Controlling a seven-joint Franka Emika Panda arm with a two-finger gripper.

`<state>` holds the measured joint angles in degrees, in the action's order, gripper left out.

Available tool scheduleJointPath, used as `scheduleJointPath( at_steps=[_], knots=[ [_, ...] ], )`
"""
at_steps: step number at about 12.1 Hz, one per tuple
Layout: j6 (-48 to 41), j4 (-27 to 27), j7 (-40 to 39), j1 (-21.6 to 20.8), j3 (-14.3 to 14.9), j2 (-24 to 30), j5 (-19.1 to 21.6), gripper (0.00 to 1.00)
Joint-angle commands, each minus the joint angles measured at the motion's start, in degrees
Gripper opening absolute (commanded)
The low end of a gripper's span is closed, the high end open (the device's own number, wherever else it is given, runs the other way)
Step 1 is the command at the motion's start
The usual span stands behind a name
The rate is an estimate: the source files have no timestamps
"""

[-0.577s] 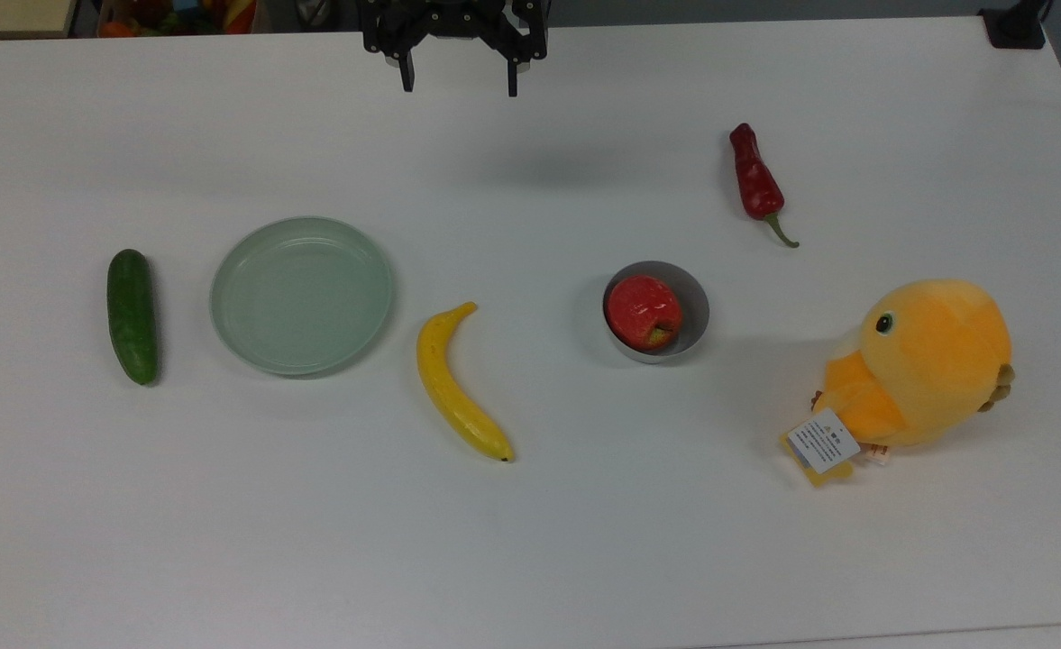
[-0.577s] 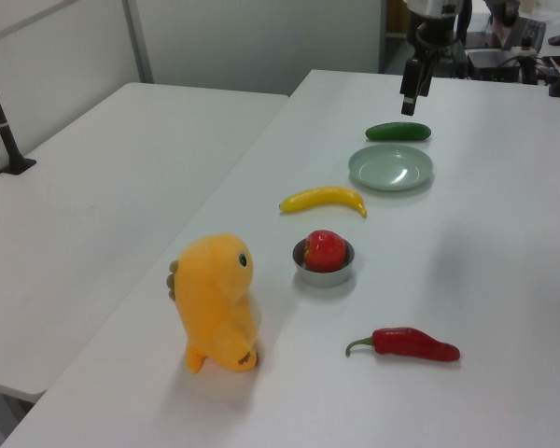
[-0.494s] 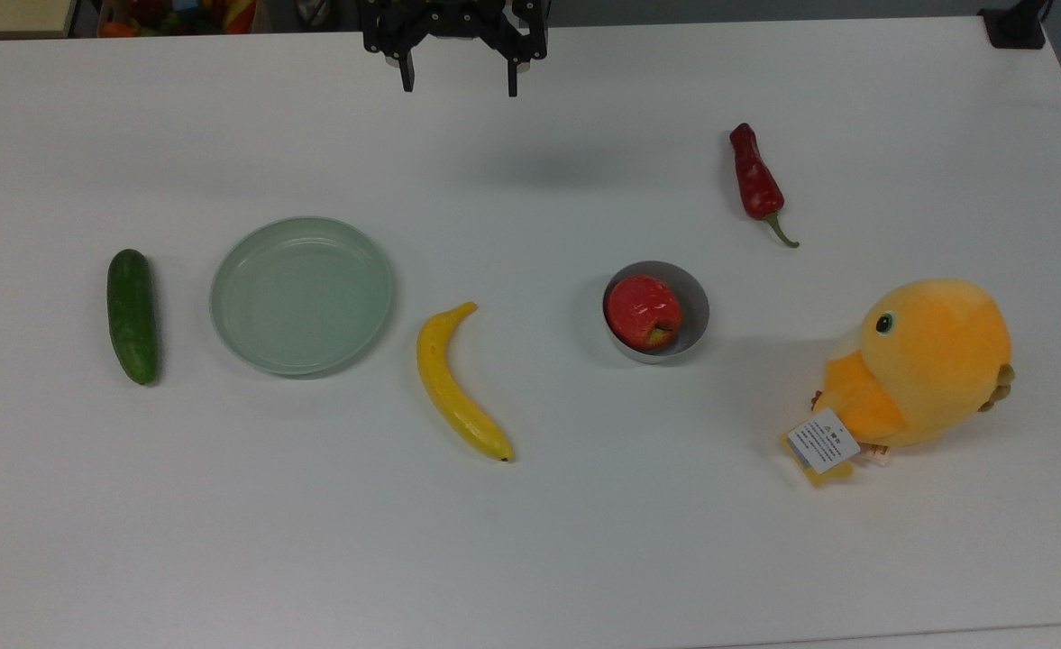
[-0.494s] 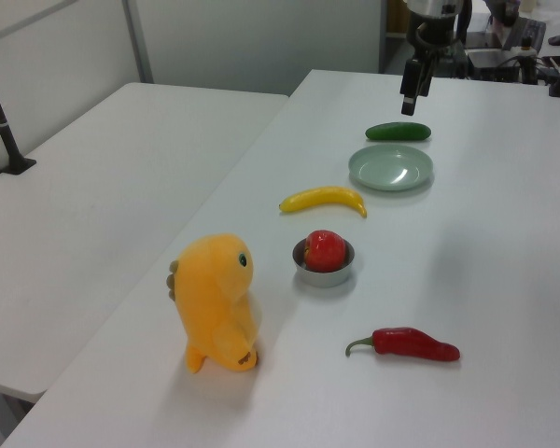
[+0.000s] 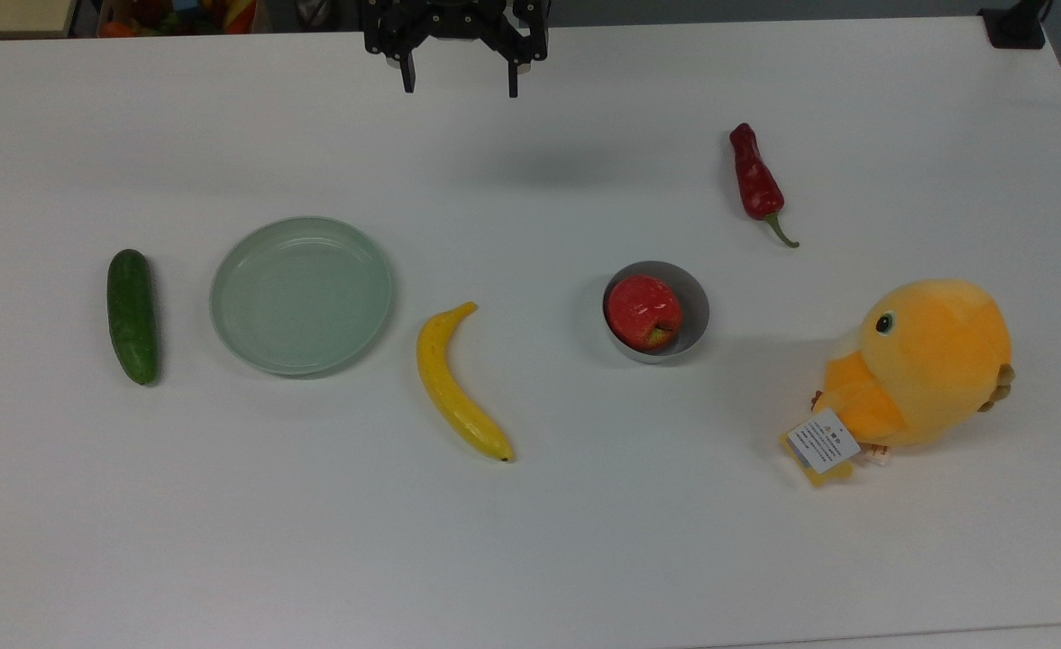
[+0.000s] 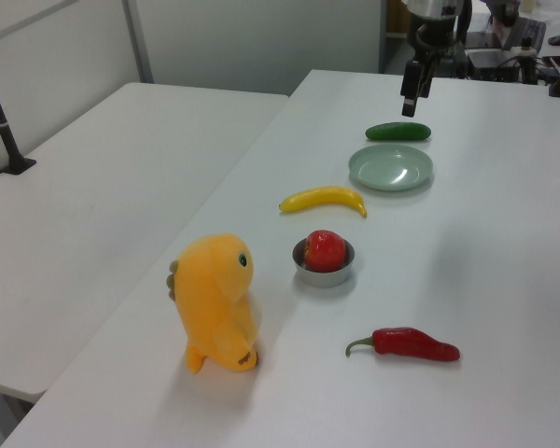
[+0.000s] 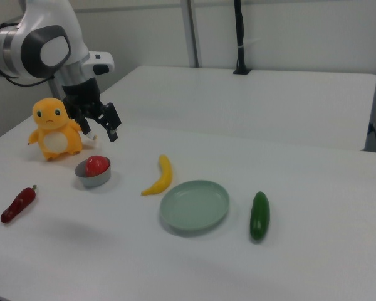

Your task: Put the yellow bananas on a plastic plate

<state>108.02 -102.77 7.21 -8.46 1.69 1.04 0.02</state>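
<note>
I hover my gripper (image 5: 457, 83) high above the table, fingers spread and empty, well apart from the plastic plate (image 5: 301, 295). The yellow banana (image 5: 456, 383) lies just beside that plate, untouched. Next I judge I must descend over the banana's middle.

The gripper (image 5: 458, 87) stays at the same height and distance from the plastic plate (image 5: 301, 295), keeping its place in the top view. In the left view it sits just as high above the plate (image 6: 390, 167) as it did half a second ago, and its open fingers keep the same spread.
</note>
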Motion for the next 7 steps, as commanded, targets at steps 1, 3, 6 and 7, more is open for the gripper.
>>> scheduleJointPath(
  at_steps=[1,3,6,7],
  knots=[
    [0.26,-1.03,-0.27,-0.77,0.24,0.10,0.77,1.00],
    [0.27,-2.35,-0.44,-1.03,0.24,0.10,0.25,1.00],
    [5.51,-4.27,-0.36,-1.12,0.07,-1.30,0.24,1.00],
    [7.19,-3.94,-0.44,-1.03,0.07,-2.79,0.16,1.00]
  ],
)
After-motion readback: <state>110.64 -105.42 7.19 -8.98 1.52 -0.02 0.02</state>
